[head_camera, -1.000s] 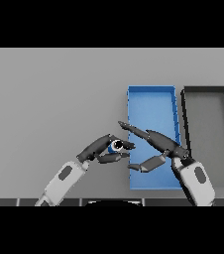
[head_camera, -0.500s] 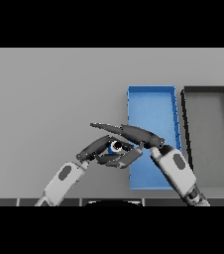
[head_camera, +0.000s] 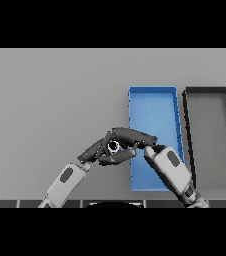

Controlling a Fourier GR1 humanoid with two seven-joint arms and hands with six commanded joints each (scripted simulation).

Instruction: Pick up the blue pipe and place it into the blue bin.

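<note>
Left hand w/ blue pipe beside blue bin

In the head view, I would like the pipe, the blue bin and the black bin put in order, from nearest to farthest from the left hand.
1. Pipe: at the left hand itself, between it and the right hand.
2. Blue bin: just to the right of the left hand.
3. Black bin: farthest, to the right, beyond the blue bin.

No readable text, label, number or sign appears anywhere.
</note>
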